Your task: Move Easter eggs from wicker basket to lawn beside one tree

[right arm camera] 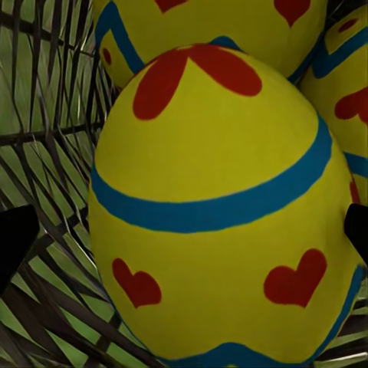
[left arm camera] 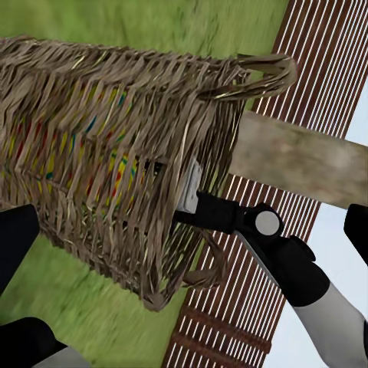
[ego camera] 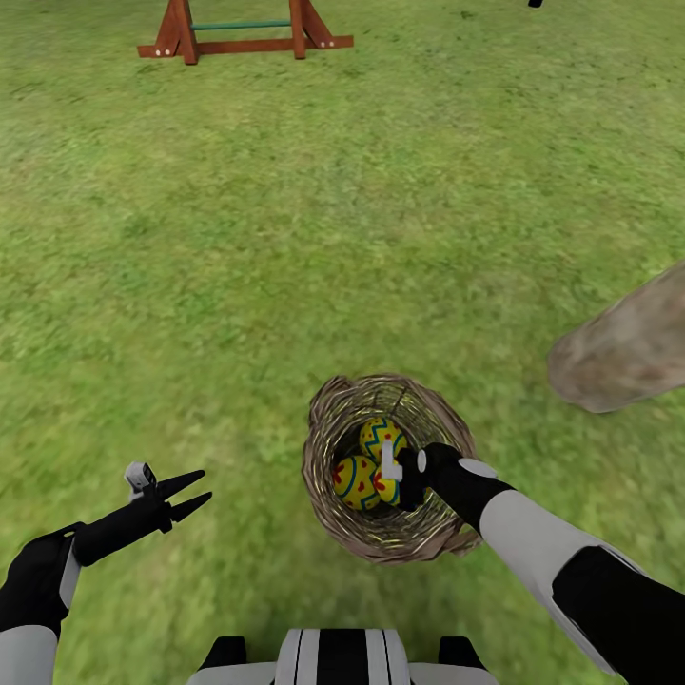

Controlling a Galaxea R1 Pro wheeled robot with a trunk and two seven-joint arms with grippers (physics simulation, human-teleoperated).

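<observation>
The wicker basket (ego camera: 328, 433) stands on the lawn (ego camera: 285, 238) just ahead of me. Three yellow Easter eggs with blue bands and red marks lie in it: one at the back (ego camera: 379, 438), one at the left (ego camera: 354, 481), and a third (ego camera: 384, 491) partly hidden by my hand. My right gripper (ego camera: 394, 479) reaches down into the basket. In the right wrist view its fingertips (right arm camera: 15, 245) stand open on either side of a heart-patterned egg (right arm camera: 215, 230), with a gap at one side. My left gripper (ego camera: 195, 493) hovers open over the grass left of the basket. The left wrist view shows the basket (left arm camera: 100, 146) from the side.
A pale grey-brown tree trunk (ego camera: 628, 347) rises from the grass to the right of the basket, about one basket-width away; it also crosses the left wrist view as a pale trunk (left arm camera: 299, 157) before the slatted fence (left arm camera: 253, 307). A wooden play set (ego camera: 243, 33) stands far ahead.
</observation>
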